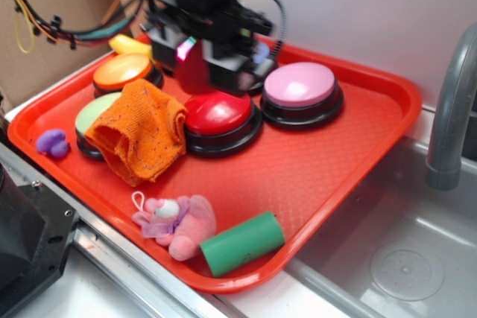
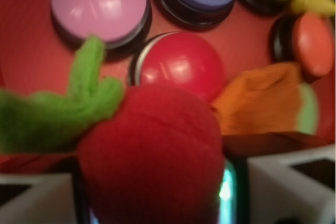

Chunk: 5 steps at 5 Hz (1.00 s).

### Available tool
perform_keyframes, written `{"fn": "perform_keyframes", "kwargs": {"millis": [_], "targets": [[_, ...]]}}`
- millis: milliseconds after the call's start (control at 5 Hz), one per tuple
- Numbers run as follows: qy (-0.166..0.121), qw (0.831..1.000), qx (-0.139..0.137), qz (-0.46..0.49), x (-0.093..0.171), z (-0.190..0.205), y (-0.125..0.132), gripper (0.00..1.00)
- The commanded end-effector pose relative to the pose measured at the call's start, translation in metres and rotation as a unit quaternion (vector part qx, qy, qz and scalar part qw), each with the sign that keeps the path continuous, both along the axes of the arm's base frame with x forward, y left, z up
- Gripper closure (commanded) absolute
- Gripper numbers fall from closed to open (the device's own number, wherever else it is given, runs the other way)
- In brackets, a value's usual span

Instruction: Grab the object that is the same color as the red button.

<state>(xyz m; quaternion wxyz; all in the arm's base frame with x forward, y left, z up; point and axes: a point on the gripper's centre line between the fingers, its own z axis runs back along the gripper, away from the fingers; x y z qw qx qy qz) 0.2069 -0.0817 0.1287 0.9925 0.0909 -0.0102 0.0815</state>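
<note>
Already the end effector (image 1: 195, 65) is closed on the fuzzy red plush fruit (image 2: 152, 156), holding it lifted just above the far rim of the glossy red button (image 1: 218, 113), which sits on the red tray (image 1: 358, 147). Judging by its nap, the fruit looks light, soft and squashy, so a hold across its round middle should keep it better than one on the floppy green leaf stub (image 2: 79, 103). From the exterior view the fruit shows only as a dark red patch under the blurred arm, and the wrist view cuts off its lower half and most of both fingers.
</note>
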Motion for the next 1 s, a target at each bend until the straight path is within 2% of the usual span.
{"fn": "perform_keyframes", "kwargs": {"millis": [0,200,600,800], "targets": [[-0.093,0.994,-0.036,-0.039,-0.019,0.059,0.038,1.00],[-0.102,0.993,-0.055,-0.012,-0.028,0.066,0.056,1.00],[-0.110,0.990,-0.062,0.056,-0.032,0.068,0.089,1.00],[-0.107,0.989,-0.059,0.080,-0.031,0.067,0.095,1.00]]}}
